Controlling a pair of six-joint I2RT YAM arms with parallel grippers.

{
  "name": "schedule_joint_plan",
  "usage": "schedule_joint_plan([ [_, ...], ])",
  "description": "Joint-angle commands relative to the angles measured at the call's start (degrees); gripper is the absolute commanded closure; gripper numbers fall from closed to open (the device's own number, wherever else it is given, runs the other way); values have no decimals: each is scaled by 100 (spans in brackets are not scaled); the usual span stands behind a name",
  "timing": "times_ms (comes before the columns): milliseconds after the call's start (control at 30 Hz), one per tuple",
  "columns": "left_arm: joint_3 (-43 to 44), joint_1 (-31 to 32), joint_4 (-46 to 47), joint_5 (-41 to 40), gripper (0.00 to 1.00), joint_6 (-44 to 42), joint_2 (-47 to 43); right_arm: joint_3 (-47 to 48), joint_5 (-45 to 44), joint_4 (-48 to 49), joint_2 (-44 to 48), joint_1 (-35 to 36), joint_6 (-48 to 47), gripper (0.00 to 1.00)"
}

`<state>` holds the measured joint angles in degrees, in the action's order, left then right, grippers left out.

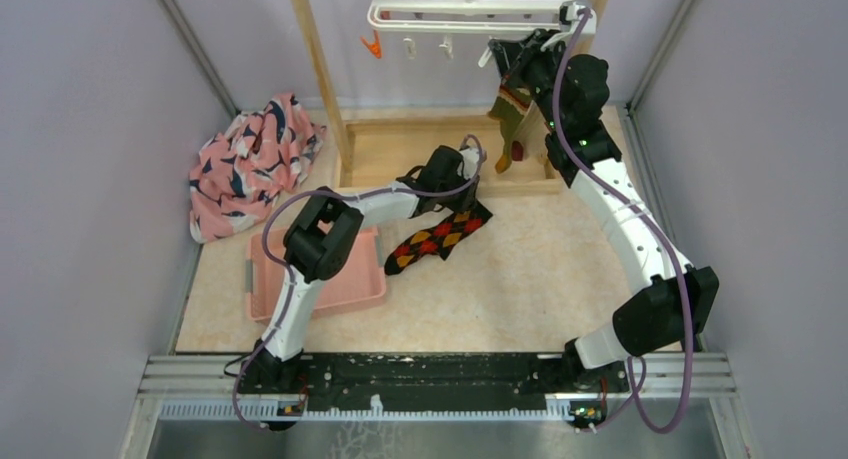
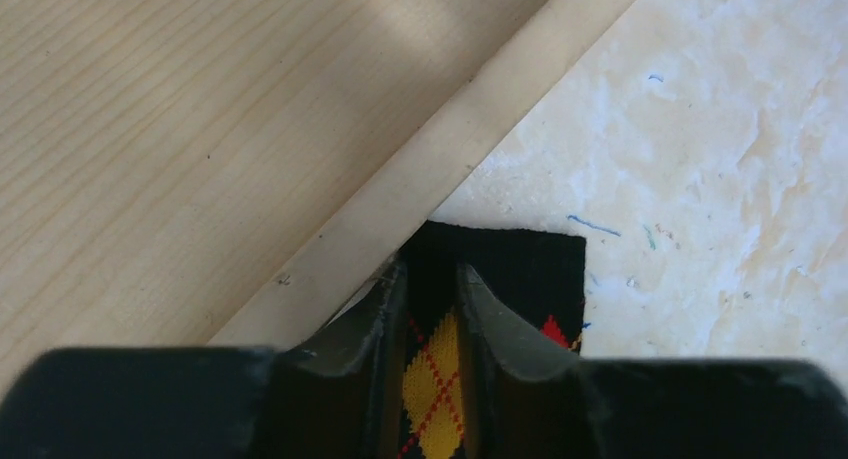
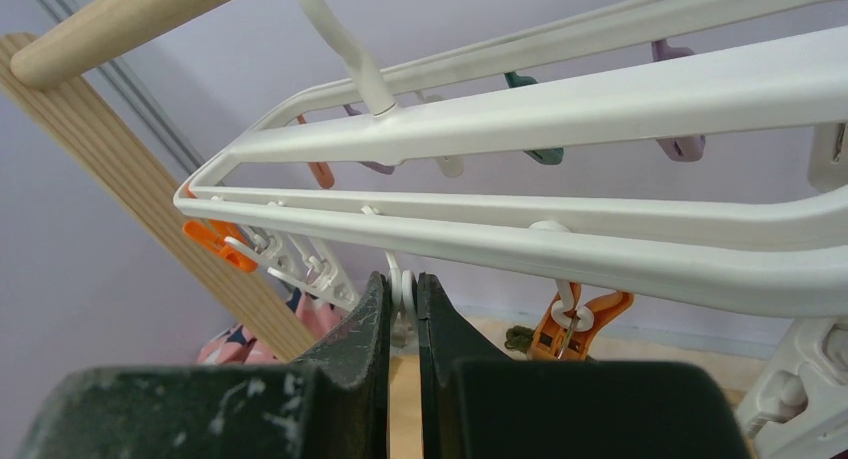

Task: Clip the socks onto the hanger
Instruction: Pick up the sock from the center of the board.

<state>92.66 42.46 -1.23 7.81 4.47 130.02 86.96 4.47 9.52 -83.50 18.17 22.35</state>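
The black-red-yellow argyle sock point(image 1: 435, 237) lies flat on the table beside the wooden base. My left gripper point(image 1: 462, 194) is down on the sock's cuff. In the left wrist view its fingers point(image 2: 432, 279) stand a little apart with the argyle sock point(image 2: 520, 264) between them, not pinched. The white hanger point(image 1: 470, 9) hangs at the top, with an olive-green striped sock point(image 1: 508, 114) dangling from its right part. My right gripper point(image 1: 497, 54) is raised to the hanger point(image 3: 560, 109) and, in the right wrist view point(image 3: 403, 284), is shut on a white clip point(image 3: 404, 301) under the frame.
A pink patterned cloth point(image 1: 250, 164) is heaped at the back left. A pink tray point(image 1: 330, 279) lies under the left arm. The wooden rack's post point(image 1: 318, 69) and its base point(image 1: 400, 149) stand behind the sock. Orange clips point(image 3: 580, 319) hang from the hanger.
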Motion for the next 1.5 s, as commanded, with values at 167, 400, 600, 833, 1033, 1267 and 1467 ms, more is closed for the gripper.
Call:
schedule_joint_plan([
  [167, -672, 43, -628, 300, 21, 327, -151, -198, -60, -600, 161, -156, -27, 100],
  [400, -662, 230, -752, -206, 27, 318, -4, -264, -94, -607, 242, -164, -50, 100],
  [600, -765, 447, -1073, -1300, 31, 395, 147, -293, -121, -609, 304, -181, -64, 100],
  [833, -1067, 537, -1079, -1503, 56, 578, 136, -323, -62, -540, 265, -183, -12, 100],
  [1033, -1141, 544, -1087, -1508, 95, 607, 131, -344, -93, -563, 299, -183, -24, 100],
  [1267, -1287, 544, -1078, -1438, 68, 707, -133, -355, -104, -574, 317, -191, -35, 100],
  [1467, -1386, 544, -1108, -1373, 36, 688, -552, -358, -70, -540, 326, -191, -12, 100],
])
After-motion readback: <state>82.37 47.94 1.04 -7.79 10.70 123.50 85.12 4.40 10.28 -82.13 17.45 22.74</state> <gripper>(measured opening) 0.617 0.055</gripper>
